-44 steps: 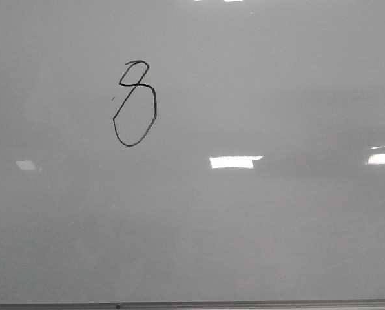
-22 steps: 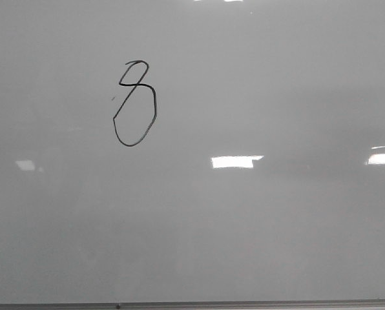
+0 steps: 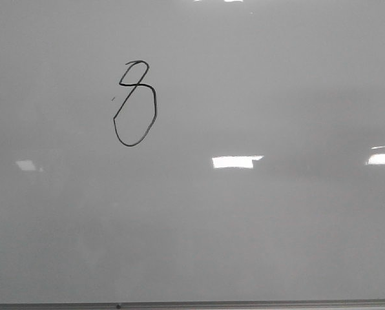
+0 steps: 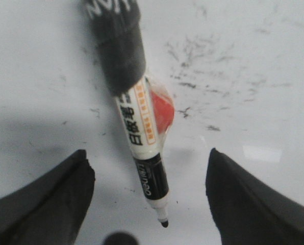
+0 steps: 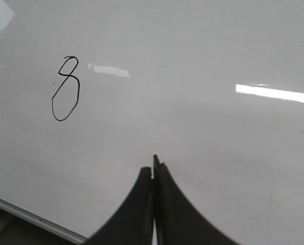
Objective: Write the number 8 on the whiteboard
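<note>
Left hand [image 4: 149, 199] spread wide, gripping nothing; lying between its fingers, a marker [image 4: 136, 120] with its cap off, nib bare, resting on a smudged white surface. Looks light, stiff and slick in the barrel; probably best pinched mid-barrel at the label, clear of the wet nib. Right hand [image 5: 153, 176] pinched fully closed, empty, hovering over the whiteboard [image 3: 276, 245]. Farther off, at about ten o'clock on the board in the front view, the number 8 [image 3: 135, 103], already drawn. Ink likely smears if brushed.
</note>
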### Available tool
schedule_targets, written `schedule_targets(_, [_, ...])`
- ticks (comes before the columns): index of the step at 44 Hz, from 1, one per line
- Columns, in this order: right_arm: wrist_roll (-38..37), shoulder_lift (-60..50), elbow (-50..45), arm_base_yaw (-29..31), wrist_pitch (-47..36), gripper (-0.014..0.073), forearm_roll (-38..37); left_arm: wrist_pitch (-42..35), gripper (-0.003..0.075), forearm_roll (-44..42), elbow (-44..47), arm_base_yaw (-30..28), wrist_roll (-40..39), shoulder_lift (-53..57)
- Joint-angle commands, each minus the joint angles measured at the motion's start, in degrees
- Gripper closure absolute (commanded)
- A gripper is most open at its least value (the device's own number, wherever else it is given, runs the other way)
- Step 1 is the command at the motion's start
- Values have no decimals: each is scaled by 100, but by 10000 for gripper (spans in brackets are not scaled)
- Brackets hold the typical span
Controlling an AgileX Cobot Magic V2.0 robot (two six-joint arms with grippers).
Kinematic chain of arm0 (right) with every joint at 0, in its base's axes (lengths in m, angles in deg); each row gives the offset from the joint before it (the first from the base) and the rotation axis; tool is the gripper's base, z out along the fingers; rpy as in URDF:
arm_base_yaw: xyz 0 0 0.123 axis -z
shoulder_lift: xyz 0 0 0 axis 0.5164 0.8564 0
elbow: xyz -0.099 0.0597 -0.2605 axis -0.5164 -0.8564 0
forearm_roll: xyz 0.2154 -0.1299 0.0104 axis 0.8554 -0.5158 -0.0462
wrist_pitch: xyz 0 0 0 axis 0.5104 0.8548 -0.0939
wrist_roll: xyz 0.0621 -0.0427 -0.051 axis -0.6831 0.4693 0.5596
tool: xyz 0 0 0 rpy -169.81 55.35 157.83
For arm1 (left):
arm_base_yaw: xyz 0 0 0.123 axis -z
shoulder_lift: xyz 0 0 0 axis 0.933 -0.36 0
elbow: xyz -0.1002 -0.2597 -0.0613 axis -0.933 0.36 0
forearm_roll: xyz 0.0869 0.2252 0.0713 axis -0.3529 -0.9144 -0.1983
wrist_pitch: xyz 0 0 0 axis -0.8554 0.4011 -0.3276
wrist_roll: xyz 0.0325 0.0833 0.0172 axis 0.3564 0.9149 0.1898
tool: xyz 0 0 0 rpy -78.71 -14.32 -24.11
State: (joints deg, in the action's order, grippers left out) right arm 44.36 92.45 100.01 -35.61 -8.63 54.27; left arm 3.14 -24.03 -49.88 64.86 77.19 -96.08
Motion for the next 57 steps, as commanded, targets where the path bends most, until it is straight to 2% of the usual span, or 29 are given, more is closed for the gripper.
schedule_targets(1, [2,20,150,31,-263,662,147,-121,239,-128,-160,-20,-47,703])
schedule_targets(5, [2,20,150,31,-263,662,147,21,267,-259,-160,-20,-47,1422])
schedule_targets(9, [2,20,150,31,-250,662,148,193,338,-259,-148,-20,-47,2080])
schedule_targets(19, [2,20,150,31,-245,662,148,246,648,-249,325,-20,-47,3465])
schedule_targets(23, [2,20,150,31,-245,662,148,305,740,-249,551,-20,-47,3881])
schedule_targets(31, [2,20,150,31,-245,662,148,700,741,-249,721,-20,-47,4547])
schedule_targets(36, [2,20,150,31,-245,662,148,693,741,-249,721,-20,-47,4766])
schedule_targets(57, [2,20,150,31,-245,662,148,593,741,-249,721,-20,-47,4810])
